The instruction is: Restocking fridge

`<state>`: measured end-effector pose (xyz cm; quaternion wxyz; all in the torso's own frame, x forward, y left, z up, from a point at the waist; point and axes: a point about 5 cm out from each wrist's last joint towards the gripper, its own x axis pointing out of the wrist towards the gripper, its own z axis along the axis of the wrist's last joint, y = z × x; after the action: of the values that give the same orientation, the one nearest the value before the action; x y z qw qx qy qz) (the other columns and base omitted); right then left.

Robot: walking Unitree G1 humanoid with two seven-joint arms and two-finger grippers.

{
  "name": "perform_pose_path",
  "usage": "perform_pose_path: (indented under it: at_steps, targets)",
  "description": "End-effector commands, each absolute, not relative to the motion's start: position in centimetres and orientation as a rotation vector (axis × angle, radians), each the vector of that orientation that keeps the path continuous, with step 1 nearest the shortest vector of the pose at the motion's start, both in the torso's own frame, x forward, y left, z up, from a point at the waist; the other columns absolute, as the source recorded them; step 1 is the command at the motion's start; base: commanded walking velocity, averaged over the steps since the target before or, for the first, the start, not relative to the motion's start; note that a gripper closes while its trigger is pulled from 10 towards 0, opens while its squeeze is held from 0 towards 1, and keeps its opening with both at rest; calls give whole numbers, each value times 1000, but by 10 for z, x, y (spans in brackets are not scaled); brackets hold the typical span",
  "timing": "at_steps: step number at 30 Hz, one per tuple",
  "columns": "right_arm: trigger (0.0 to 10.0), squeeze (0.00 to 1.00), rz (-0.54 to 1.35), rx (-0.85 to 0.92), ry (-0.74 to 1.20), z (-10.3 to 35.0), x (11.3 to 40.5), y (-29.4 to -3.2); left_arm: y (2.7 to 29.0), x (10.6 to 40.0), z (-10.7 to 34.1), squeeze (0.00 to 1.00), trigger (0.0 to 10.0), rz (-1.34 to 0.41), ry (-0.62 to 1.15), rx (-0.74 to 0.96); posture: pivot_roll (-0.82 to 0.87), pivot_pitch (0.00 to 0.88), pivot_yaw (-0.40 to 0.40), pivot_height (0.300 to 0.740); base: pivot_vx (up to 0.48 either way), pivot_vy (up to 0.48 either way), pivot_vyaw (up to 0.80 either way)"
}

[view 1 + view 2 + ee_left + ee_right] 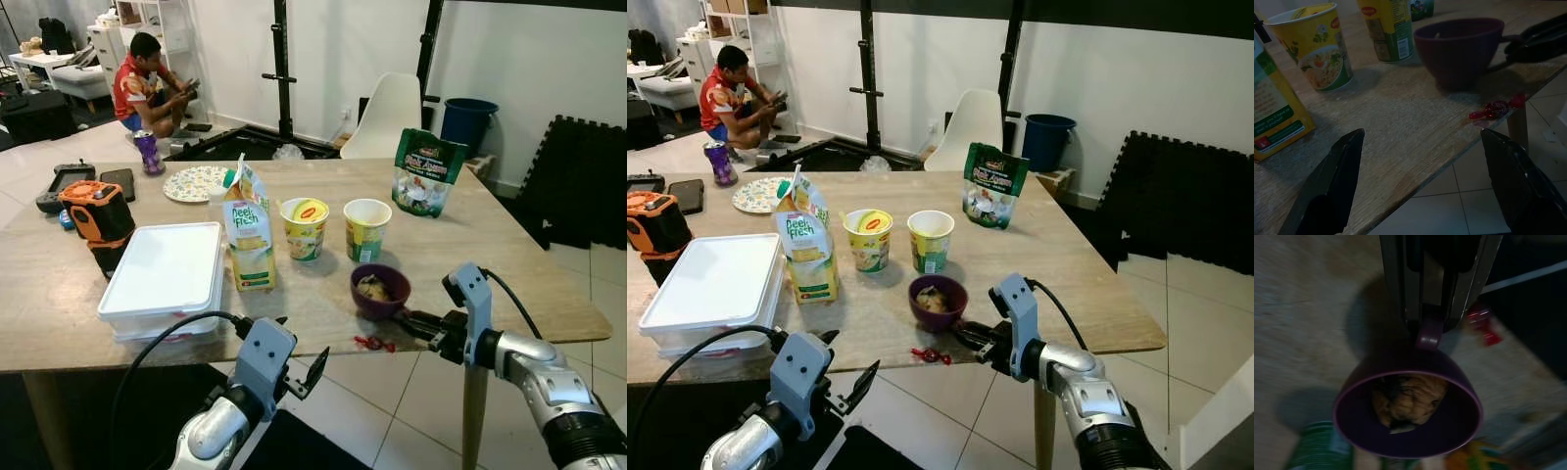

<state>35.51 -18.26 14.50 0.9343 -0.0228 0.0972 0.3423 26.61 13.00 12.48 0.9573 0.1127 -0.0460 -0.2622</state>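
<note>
Right tool clamped on the handle of a purple cup holding brownish food, near the front edge of the wooden bench, with a red wrapped candy just beside it at the edge. Left tool spread wide and empty, hanging below the bench edge in front of a "Peel Fresh" juice carton. Behind the cup, two yellow Maggi noodle cups, one lidded and one open; farther back a green snack pouch, writing too small to read; left of the carton a white lidded container.
</note>
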Motion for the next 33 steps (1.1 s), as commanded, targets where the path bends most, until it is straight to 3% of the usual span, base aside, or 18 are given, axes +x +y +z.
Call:
perform_pose_path:
  at_steps: [1, 2, 3, 7, 8, 12, 13, 14, 15, 18, 19, 20, 33]
  targets:
    - [3020, 0, 646, -45, 215, 140, 356, -188, 129, 262, 124, 0, 10000, -538, -90, 219, 63, 94, -15, 734, 0, 0, 0]
    - [3529, 0, 642, -41, 214, 140, 356, -188, 129, 262, 124, 0, 10000, -538, -90, 219, 63, 94, -15, 734, 0, 0, 0]
    - [7137, 0, 641, -44, 215, 140, 356, -188, 129, 262, 124, 0, 10000, -540, -90, 220, 65, 91, -15, 734, 0, 0, 0]
    - [7137, 0, 640, -49, 216, 139, 356, -187, 129, 262, 124, 0, 10000, -541, -89, 221, 65, 91, -15, 734, 0, 0, 0]
    - [10000, 0, 635, -57, 221, 138, 356, -188, 129, 262, 123, 0, 10000, -542, -88, 222, 67, 87, -17, 734, 0, 0, 0]
    - [10000, 0, 625, -84, 235, 136, 356, -191, 129, 261, 123, 0, 10000, -544, -87, 222, 67, 84, -16, 734, 0, 0, 0]
    - [10000, 345, 616, -100, 241, 135, 356, -193, 129, 260, 123, 0, 10000, -544, -87, 222, 67, 82, -16, 734, 0, 0, 0]
    - [10000, 345, 616, -100, 241, 135, 356, -193, 129, 260, 123, 0, 10000, -544, -87, 222, 67, 82, -16, 734, 0, 0, 0]
    - [10000, 702, 581, -121, 240, 134, 357, -197, 129, 260, 123, 0, 10000, -547, -87, 222, 67, 78, -15, 734, 0, 0, 0]
    - [10000, 631, 563, -128, 235, 135, 358, -198, 129, 260, 123, 0, 10000, -548, -87, 222, 66, 74, -12, 734, 0, 0, 0]
    - [10000, 122, 561, -126, 231, 136, 359, -199, 129, 260, 123, 0, 10000, -548, -87, 223, 66, 74, -12, 734, 0, 0, 0]
    - [10000, 0, 559, -124, 226, 138, 359, -199, 129, 260, 123, 0, 10000, -550, -88, 223, 66, 74, -12, 734, 0, 0, 0]
    - [10000, 0, 560, -125, 132, 164, 367, -197, 129, 261, 124, 0, 10000, -551, -91, 220, 67, 65, -13, 734, 0, 0, 0]
